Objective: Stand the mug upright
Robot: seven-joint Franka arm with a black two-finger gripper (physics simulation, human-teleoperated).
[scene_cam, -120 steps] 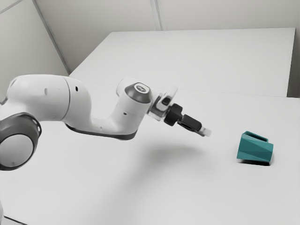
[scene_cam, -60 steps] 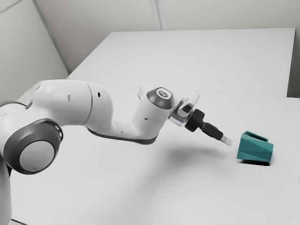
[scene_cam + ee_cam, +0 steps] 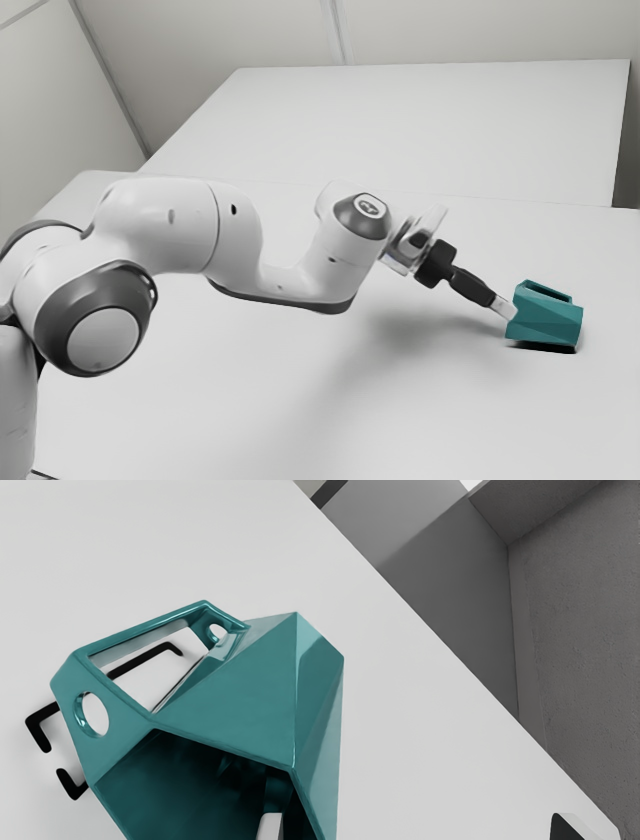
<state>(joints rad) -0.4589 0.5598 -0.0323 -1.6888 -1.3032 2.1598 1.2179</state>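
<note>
Lying on its side on the white table (image 3: 200,420), the teal mug (image 3: 545,322) points its mouth (image 3: 190,790) at the gripper (image 3: 507,309), whose fingers (image 3: 271,827) stand wide apart (one seemingly poking inside, the other outside); whether either touches, I can't quite tell.

Mug (image 3: 545,322) on table (image 3: 430,420), to the exterior view's right of end effector (image 3: 506,309)
</note>
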